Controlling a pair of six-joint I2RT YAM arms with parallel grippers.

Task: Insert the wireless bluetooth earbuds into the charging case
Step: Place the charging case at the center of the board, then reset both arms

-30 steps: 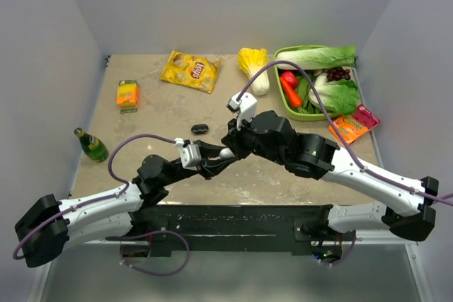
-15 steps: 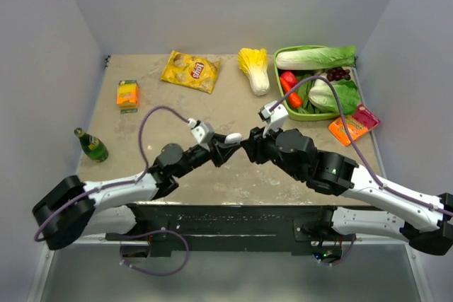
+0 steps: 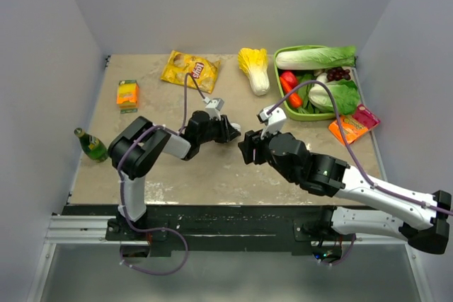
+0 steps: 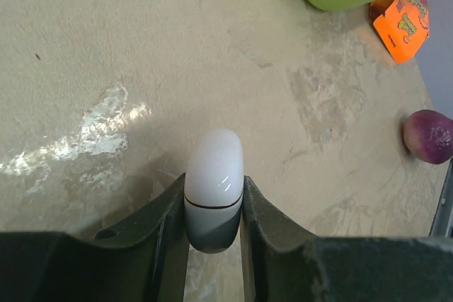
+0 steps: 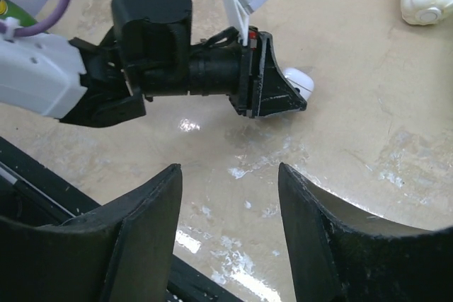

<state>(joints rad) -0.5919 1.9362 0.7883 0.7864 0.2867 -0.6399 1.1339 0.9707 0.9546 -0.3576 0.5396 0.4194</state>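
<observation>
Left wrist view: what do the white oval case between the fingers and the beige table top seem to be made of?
White oval charging case: probably hard plastic, smooth and glossy; it shows bright streaks and a thin seam line. Beige table top: looks like polished stone or a stone-pattern laminate; it has cloudy veins and mirror-like glare patches.

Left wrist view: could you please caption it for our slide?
Left claw grips a closed white case; beige table behind.

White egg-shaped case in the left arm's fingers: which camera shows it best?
Left wrist view: the white egg-shaped plastic case sits centred, seam visible, clamped between the left fingers. Right wrist view shows only its tip beyond them. The top view hardly shows it.
</observation>
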